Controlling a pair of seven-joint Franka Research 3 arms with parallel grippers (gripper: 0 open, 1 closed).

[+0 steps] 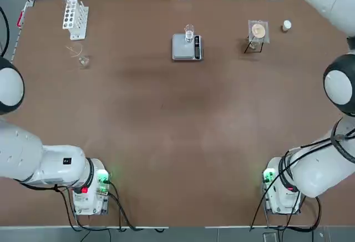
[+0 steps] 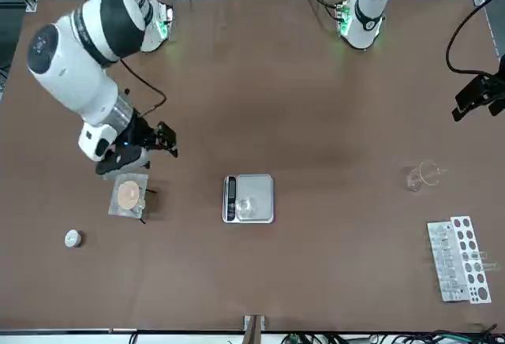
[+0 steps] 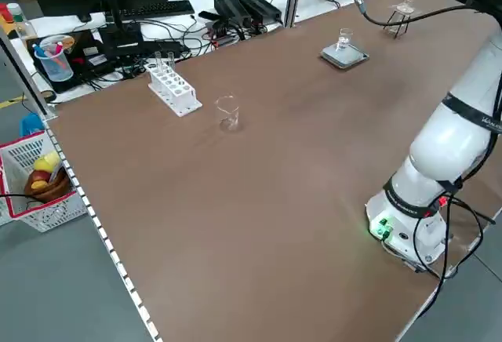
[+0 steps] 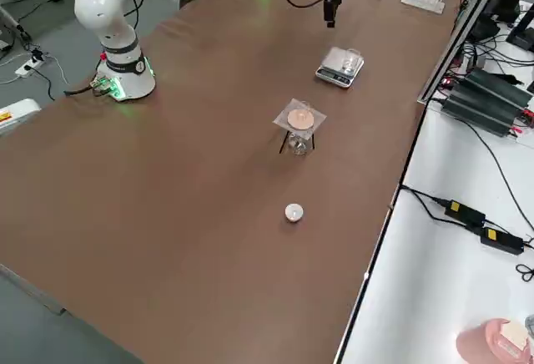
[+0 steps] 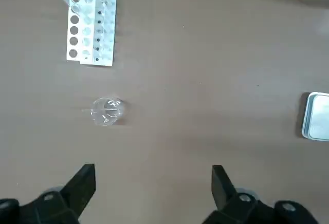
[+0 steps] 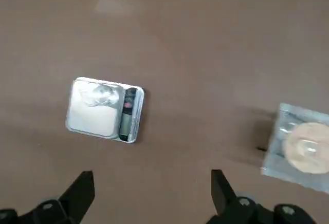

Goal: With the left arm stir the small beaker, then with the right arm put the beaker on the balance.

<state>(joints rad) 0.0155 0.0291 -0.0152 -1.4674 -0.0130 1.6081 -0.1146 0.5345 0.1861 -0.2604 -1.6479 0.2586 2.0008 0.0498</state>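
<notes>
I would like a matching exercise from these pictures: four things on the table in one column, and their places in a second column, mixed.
Things:
1. small beaker
2. test-tube rack
3. white capped bottle
4. glass with thin rod

Places:
A. beside the wire-gauze stand
B. just in front of the rack
C. on the balance
D. far corner on the robot's left

Pairs: 1-C, 2-D, 3-A, 4-B

Our left arm (image 1: 39,161) and right arm (image 1: 327,159) are bulky white shells with rounded segments and dark grey joint rings. Green lights glow on both bases; black cables loop around them. Each black end effector carries two stubby fingers.
</notes>
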